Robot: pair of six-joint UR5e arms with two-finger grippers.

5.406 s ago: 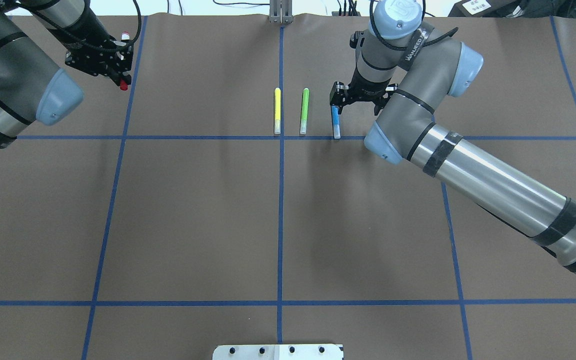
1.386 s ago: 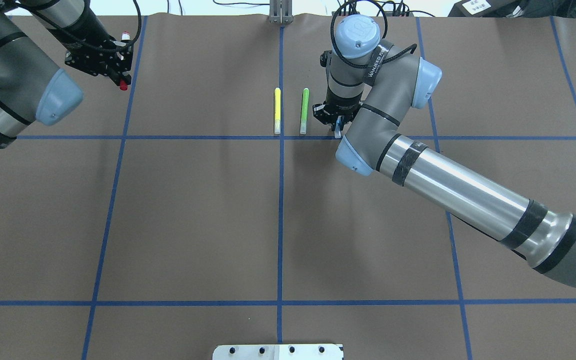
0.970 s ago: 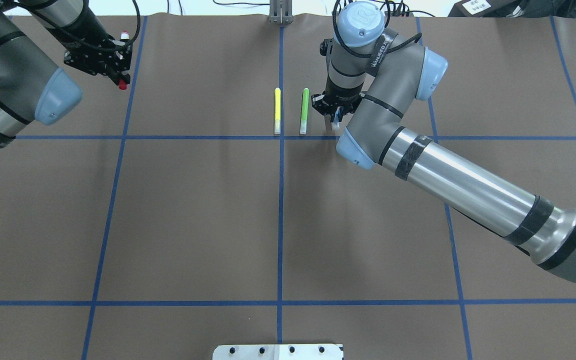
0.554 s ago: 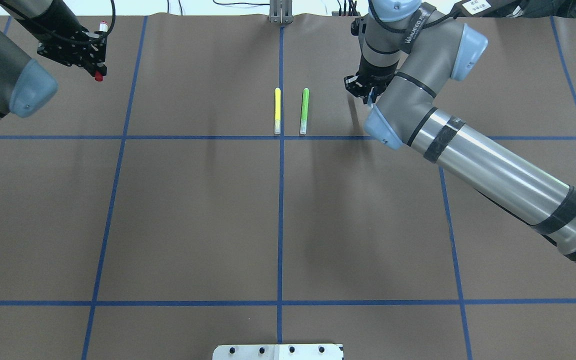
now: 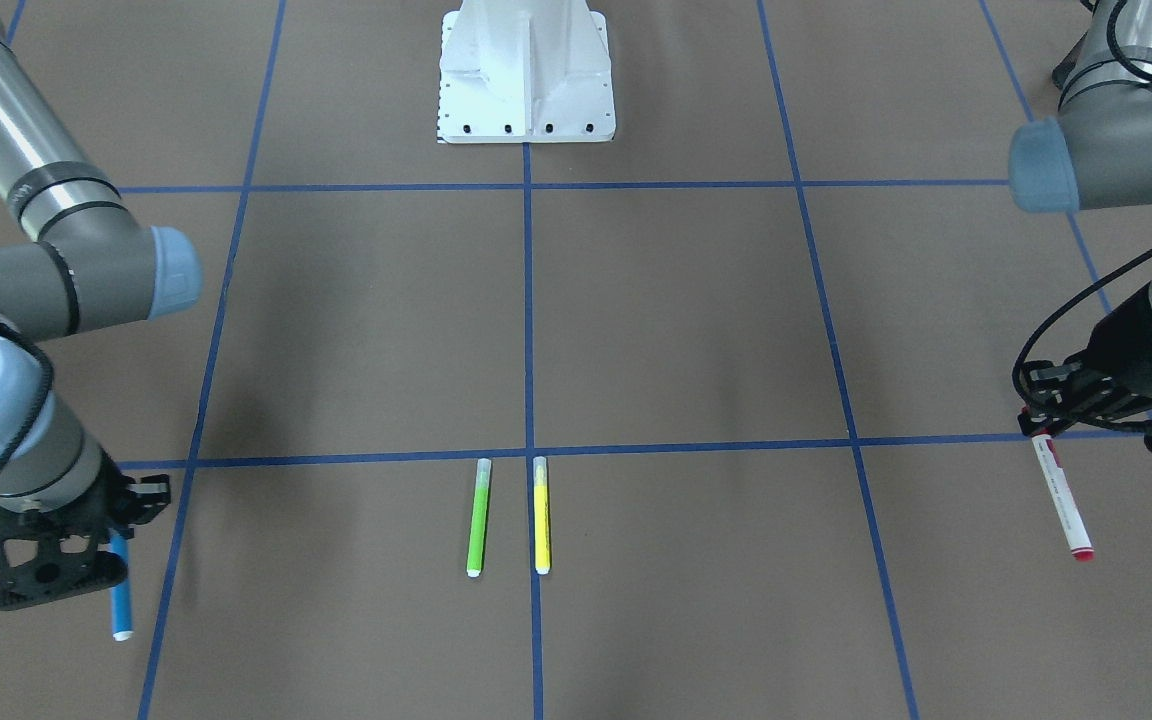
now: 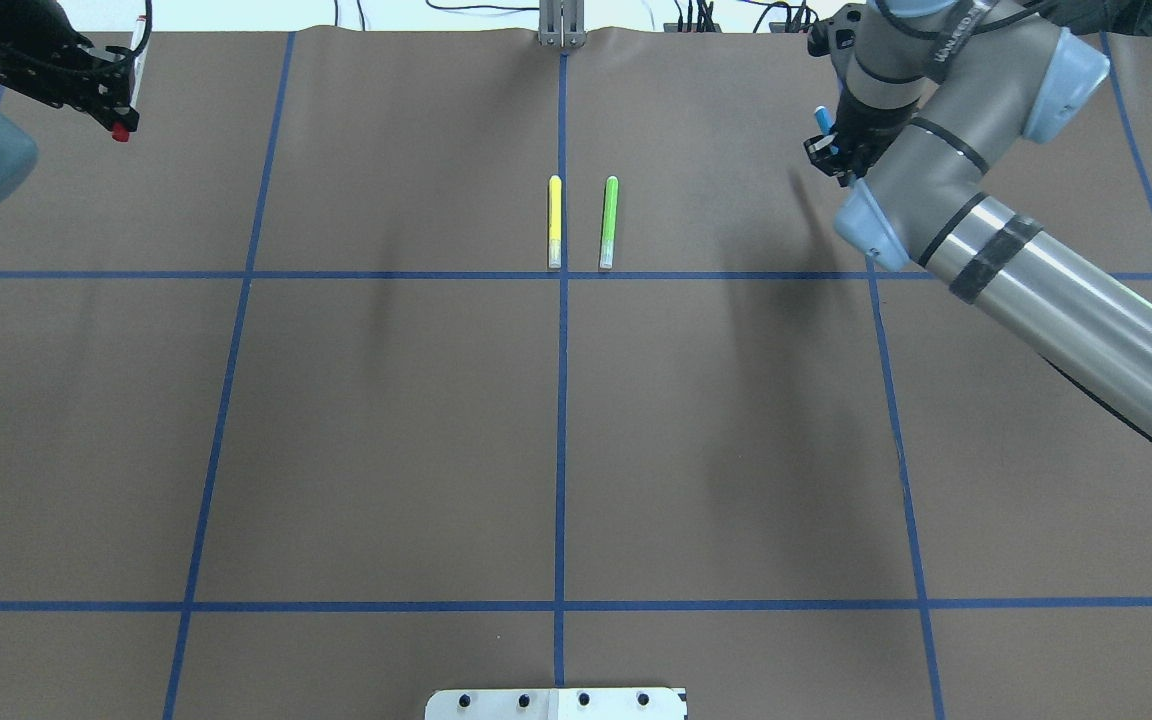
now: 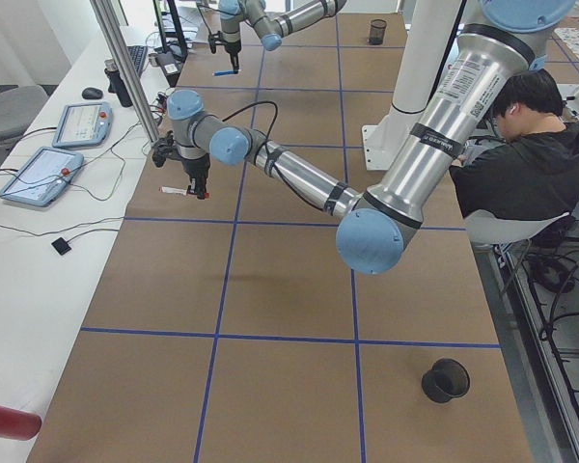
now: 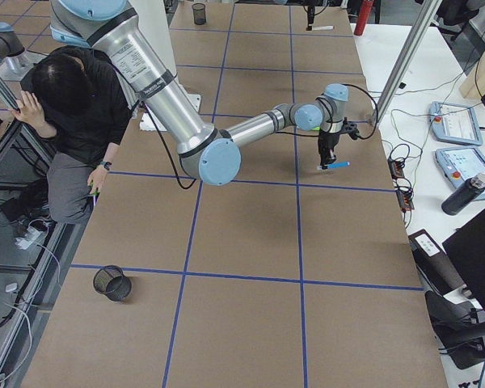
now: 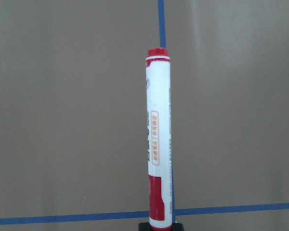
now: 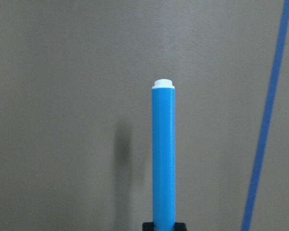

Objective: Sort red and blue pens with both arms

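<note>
The white marker with red cap and red end (image 5: 1061, 495) hangs above the mat at the far left corner, my left gripper (image 5: 1038, 430) shut on its cap end. In the left wrist view the red pen (image 9: 158, 144) sticks straight out from the jaws. The blue pen (image 5: 119, 597) is held off the mat at the far right, with my right gripper (image 5: 108, 552) shut on it. Overhead, the blue pen (image 6: 821, 120) pokes out beside the right wrist, and the red pen (image 6: 121, 130) shows under the left gripper (image 6: 116, 95). The blue barrel (image 10: 164, 154) ends in a white tip.
A green pen (image 6: 609, 222) and a yellow pen (image 6: 554, 222) lie side by side at the far centre, along the blue tape line. The white robot base (image 5: 526, 70) sits at the near edge. A black mesh cup (image 7: 445, 380) stands by a seated person (image 7: 531, 145).
My right gripper closed on the blue pen beside the green one, lifted it and carried it right. My left arm moved the red pen further left and back.
</note>
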